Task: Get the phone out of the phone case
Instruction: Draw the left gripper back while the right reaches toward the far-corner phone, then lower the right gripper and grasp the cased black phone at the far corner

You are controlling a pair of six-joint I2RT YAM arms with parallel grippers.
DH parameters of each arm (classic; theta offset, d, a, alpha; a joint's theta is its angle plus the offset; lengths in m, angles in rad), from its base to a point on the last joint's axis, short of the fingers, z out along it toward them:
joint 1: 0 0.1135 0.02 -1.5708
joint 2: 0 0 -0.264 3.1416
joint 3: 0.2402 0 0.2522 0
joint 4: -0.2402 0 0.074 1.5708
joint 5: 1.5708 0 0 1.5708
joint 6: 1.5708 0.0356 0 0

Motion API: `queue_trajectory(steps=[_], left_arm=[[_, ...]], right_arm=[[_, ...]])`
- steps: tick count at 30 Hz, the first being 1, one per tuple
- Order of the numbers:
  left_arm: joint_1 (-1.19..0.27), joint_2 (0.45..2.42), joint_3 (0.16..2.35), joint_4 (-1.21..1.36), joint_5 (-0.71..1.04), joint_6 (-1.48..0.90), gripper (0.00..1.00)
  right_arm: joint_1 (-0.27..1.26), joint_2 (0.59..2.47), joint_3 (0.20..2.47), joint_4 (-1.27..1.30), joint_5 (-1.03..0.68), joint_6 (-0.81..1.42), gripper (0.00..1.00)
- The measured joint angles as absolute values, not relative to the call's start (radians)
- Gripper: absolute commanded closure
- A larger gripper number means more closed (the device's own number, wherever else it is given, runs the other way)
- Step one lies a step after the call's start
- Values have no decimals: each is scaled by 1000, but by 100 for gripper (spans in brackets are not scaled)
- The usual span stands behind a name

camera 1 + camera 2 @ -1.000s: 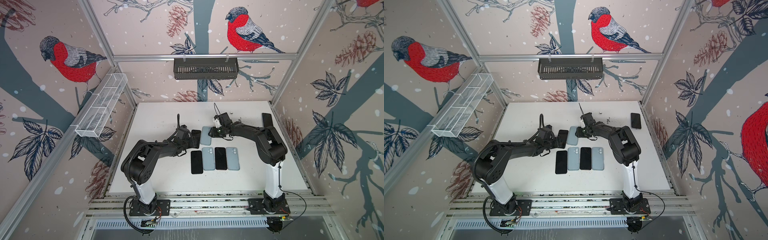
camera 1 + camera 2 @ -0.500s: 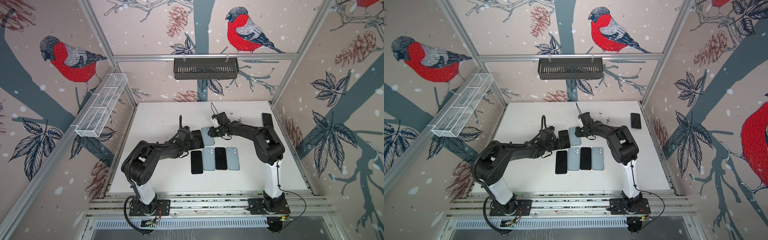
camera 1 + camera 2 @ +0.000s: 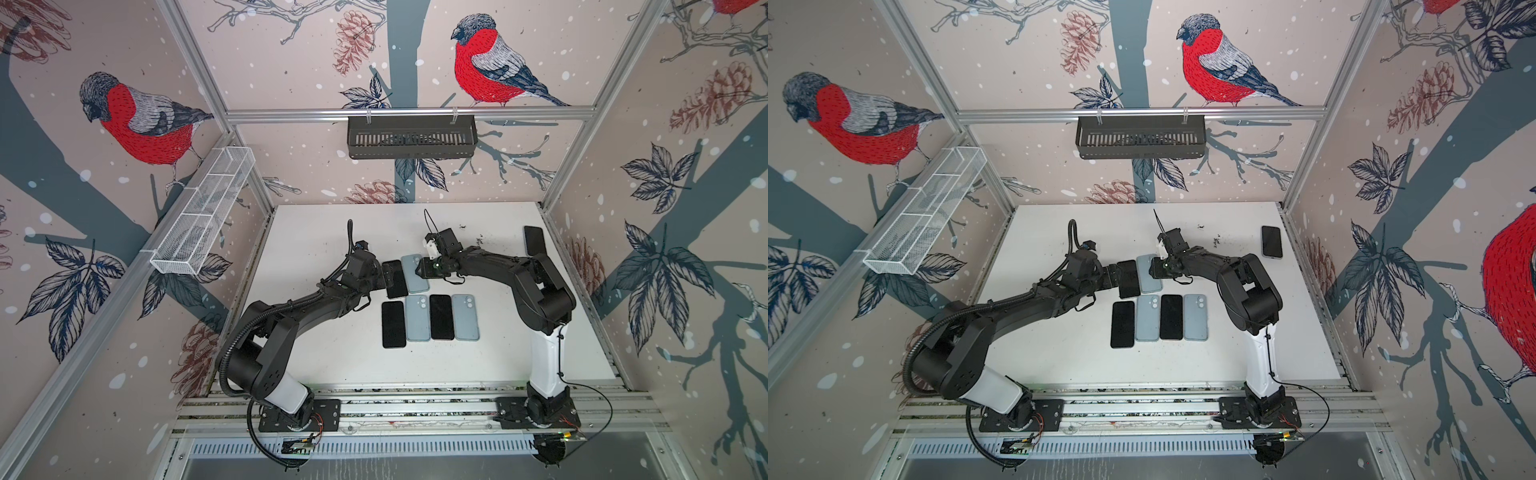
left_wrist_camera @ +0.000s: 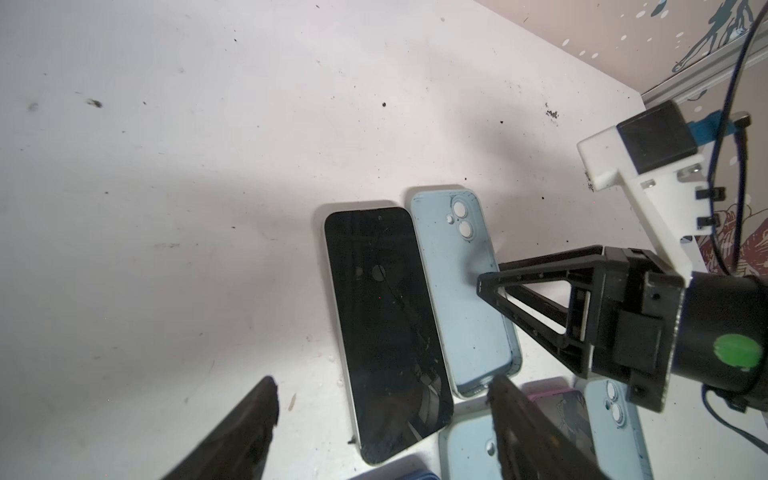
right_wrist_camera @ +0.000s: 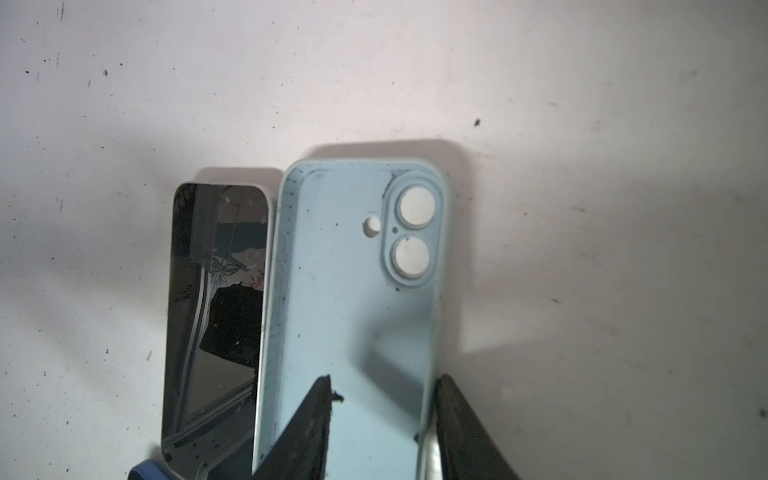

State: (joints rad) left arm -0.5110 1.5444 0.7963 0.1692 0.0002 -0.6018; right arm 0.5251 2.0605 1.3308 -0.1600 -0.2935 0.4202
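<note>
- A wire basket [image 3: 203,212] hangs on the left wall, past the left edge of the table [image 3: 316,353]. What is in its compartments is too small to tell.
- The left gripper [image 4: 382,386] is spread wide, with a gap on each side of the near end of the phone [image 4: 386,324], so it grips nothing.
- The phone lies screen up near the middle of the table. It is out of the case [image 4: 465,291] and just beside it on the left.
- A black basket [image 3: 411,136] hangs from the back rail, and its slotted front hides the inside.
- The pale blue case lies open side up.
- The right gripper [image 5: 386,382] is part way open and straddles the case's right long wall. One of its fingers [image 5: 316,415] is inside the case and the other is outside.
- A row of four [image 3: 429,320] lies toward the front edge, alternating dark phone and blue case.
- A lone phone [image 3: 534,241] lies by the right edge, near the back corner.
- Only the top views show the baskets and the lone phone.
- Only the wrist views show dark specks [image 5: 286,316] inside the case and the table through its camera holes.
</note>
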Motion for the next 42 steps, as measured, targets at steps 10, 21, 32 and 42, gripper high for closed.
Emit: queue_trajectory(steps=[10,21,32,42], left_arm=[[-519,1513,771,167,-1,-603,20],[-540,1447,744,163,-1,-604,18],[-565,1105,705,113,-33,-453,2],[-565,1087,730,94,-48,-288,1]], right_arm=[[524,2026,1277,-131,-346,472,50],[515,1951,1223,-132,-384,524,35],[338,1524,1098,-191,0,355,1],[-123,1701,1177,-160,155,286,1]])
